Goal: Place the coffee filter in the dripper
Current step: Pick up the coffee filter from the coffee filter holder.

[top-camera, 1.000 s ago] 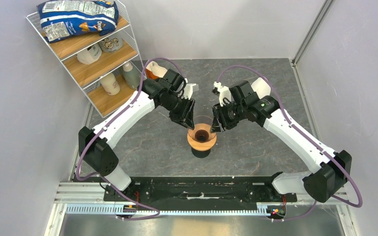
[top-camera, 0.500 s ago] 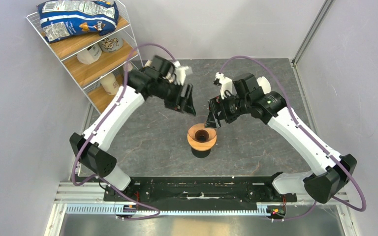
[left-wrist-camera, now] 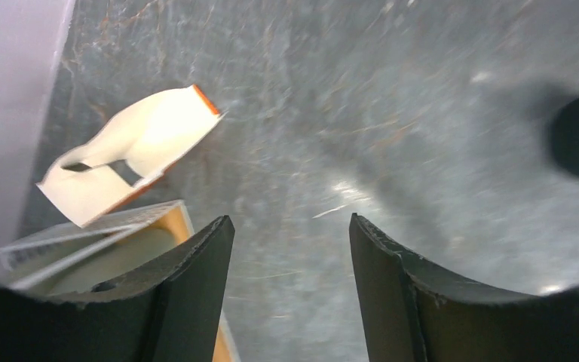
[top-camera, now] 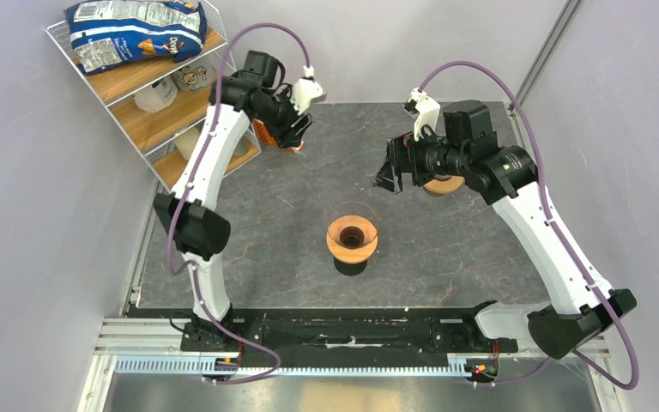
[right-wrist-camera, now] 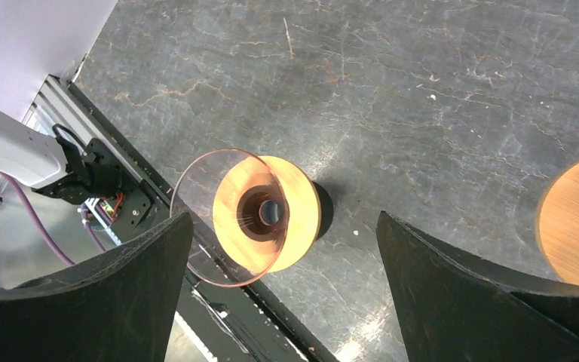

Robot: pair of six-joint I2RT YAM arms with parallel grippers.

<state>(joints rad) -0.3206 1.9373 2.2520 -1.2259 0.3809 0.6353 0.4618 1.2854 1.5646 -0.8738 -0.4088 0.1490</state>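
The dripper, a clear glass cone in a light wooden collar, stands mid-table; the right wrist view looks down into it, and its inside shows only brownish glass. No single coffee filter shows in any view. My right gripper hovers open behind and right of the dripper, jaws wide and empty. My left gripper is at the far left, open and empty, just short of the orange-and-white filter packet.
A wire shelf rack with a chips bag and bottles stands at the back left; its corner sits by my left finger. A wooden ring with a clear, ridged glass piece in it lies under my right arm, also at the edge.
Both grippers have pulled up and away from the dripper and opened wider. The left arm swung back to the packet by the shelf; the right drew back to the right.
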